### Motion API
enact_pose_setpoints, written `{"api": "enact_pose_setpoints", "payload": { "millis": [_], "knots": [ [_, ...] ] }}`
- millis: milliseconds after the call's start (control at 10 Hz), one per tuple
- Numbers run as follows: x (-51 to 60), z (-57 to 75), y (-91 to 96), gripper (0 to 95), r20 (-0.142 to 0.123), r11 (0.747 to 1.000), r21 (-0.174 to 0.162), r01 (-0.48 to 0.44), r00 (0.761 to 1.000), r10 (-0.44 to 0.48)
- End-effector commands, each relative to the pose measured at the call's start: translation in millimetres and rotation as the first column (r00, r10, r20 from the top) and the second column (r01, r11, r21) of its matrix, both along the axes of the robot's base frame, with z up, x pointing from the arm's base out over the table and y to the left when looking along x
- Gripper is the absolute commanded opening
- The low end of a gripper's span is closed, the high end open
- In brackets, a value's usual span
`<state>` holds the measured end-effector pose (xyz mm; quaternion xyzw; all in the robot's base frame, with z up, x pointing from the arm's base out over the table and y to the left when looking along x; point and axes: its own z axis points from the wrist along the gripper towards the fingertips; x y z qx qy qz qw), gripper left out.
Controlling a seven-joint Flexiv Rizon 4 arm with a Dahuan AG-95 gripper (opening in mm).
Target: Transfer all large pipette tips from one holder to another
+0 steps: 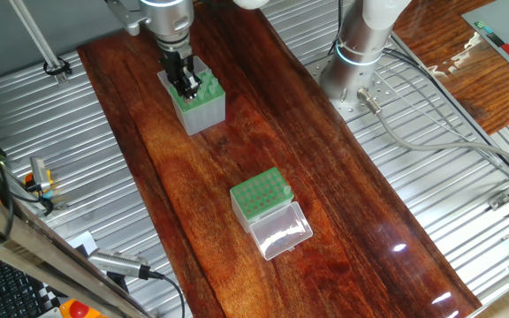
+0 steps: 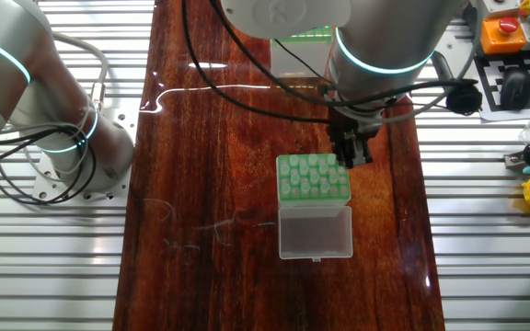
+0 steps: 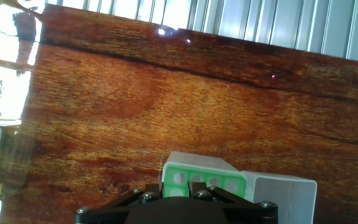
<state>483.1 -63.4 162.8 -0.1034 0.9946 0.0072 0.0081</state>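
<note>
Green shows on both hole-dotted top plates, and we go view by view.

From one fixed view, our gripper is down on the taller grey-sided holder, at the far left of the desk. The jaws look nearly together at the plate, but we cannot tell whether they have hold of a tip. The shorter box with the clear lid sits well apart, nearer to us, its lid folded open toward the near right. We can make out separate large pipette tips in the taller holder's plate at this size.

From the other fixed view, the arm partly hides the shorter box. The taller holder lies in the middle of the desk with its lid flat on the near side. Its plate shows pale dots, which are tips. So how many are moved and how many are left stays open, and we judge that a pick-up is in hand.

From the hand view, the taller holder shows beyond the dark fingers.

Glossy red-brown wood carries everything, set on ribbed metal. Cables, a second arm's base and control buttons stand around.
</note>
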Motion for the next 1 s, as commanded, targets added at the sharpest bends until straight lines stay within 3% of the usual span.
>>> {"api": "enact_pose_setpoints", "payload": {
  "millis": [100, 1000],
  "knots": [
    [-1.2, -2.8, -0.2, 19.0, 0.005, 1.000, -0.003, 0.001, 1.000, -0.001],
    [-3.7, -11.7, -0.3, 19.0, 0.013, 1.000, -0.008, -0.011, 1.000, 0.011]
  ]
}}
